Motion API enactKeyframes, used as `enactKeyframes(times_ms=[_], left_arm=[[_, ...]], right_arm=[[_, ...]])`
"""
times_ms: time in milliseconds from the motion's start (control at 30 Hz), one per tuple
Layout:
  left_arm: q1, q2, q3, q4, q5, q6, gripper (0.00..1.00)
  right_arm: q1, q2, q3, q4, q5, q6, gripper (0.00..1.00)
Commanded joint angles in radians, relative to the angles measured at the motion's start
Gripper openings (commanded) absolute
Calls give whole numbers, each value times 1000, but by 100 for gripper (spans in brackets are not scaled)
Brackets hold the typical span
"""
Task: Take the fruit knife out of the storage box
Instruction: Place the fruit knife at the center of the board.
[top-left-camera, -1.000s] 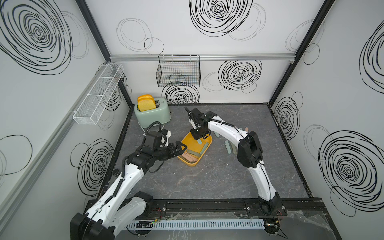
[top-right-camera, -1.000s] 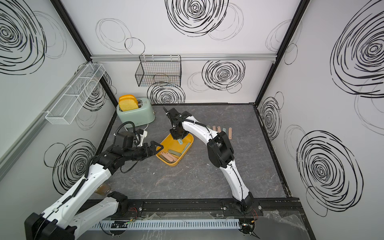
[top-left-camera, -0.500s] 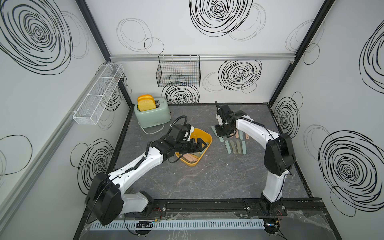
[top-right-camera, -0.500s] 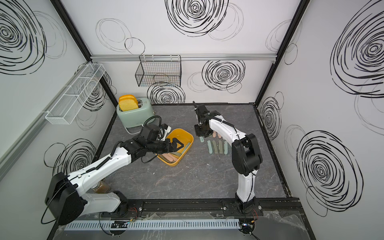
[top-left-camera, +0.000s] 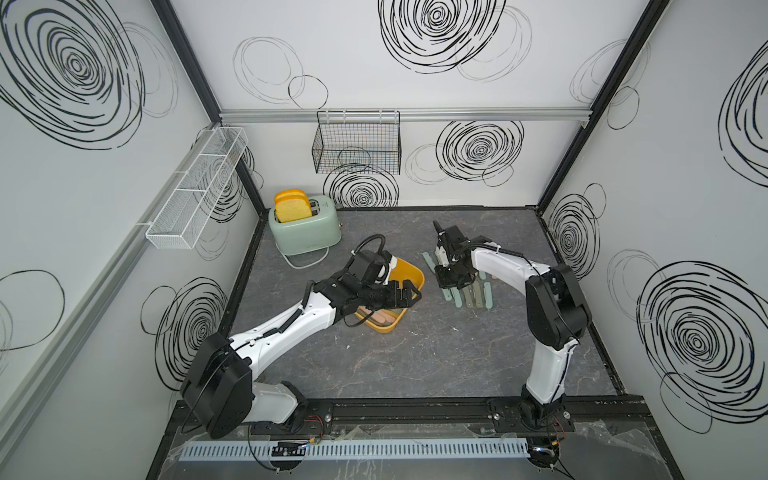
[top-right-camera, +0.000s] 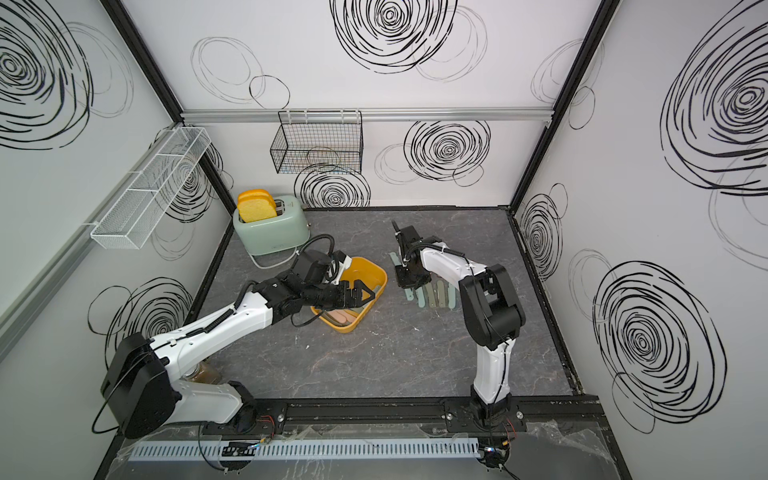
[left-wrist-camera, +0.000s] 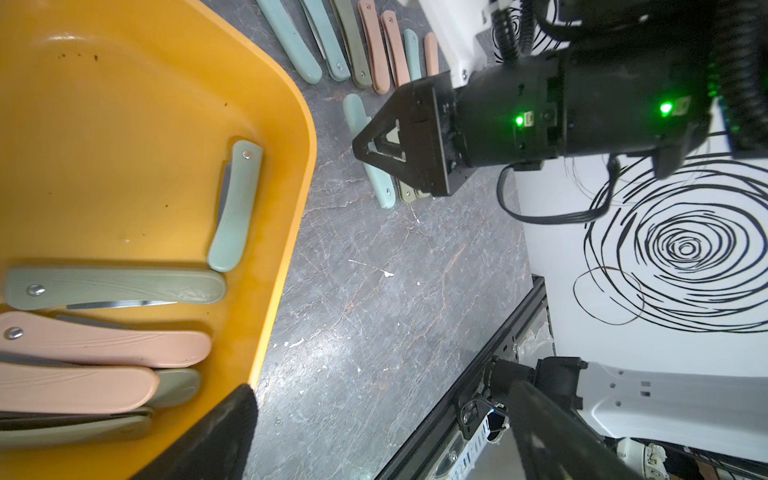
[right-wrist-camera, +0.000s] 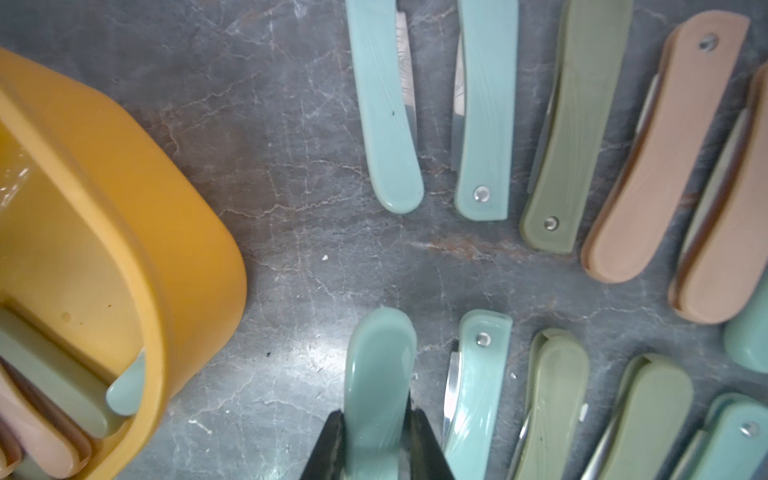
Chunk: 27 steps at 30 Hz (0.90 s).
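Storage box (top-left-camera: 410, 277): in both top views, much of it and the knives inside (top-left-camera: 379, 318) lie under the left arm (top-left-camera: 291, 328). Teal fruit knife (right-wrist-camera: 376, 386) between the right fingers (right-wrist-camera: 424, 453): cut off, like the fingers, by the right wrist picture's edge. Knives on the table (top-left-camera: 469, 297): partly covered by the right arm (top-left-camera: 498, 266).

The storage box (top-left-camera: 380, 328) (top-right-camera: 345, 328) is a shallow mustard-yellow tub with rounded corners. It sits upright and open near the middle of the scene, turned at an angle. Folded knives lie flat at its near end: a teal knife (left-wrist-camera: 235, 208), a grey-green knife (left-wrist-camera: 116, 286) and pink knives (left-wrist-camera: 104, 345) stacked over others. One teal fruit knife (right-wrist-camera: 378, 374), folded shut, is outside the box, just to its right, with its handle clamped in the right gripper (right-wrist-camera: 378, 436). Whether it touches the surface cannot be told.
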<state>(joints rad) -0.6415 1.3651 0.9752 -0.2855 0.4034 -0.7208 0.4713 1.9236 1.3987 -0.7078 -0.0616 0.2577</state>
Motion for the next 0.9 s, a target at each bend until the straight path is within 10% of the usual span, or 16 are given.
enactKeyframes(times_ms=[0, 867], left_arm=[[-4, -9, -13, 34, 0, 17, 98], [122, -232, -51, -136, -26, 79, 98]], right_arm=[[-5, 42, 0, 19, -3, -13, 19], [53, 50, 263, -117, 80, 10, 37]])
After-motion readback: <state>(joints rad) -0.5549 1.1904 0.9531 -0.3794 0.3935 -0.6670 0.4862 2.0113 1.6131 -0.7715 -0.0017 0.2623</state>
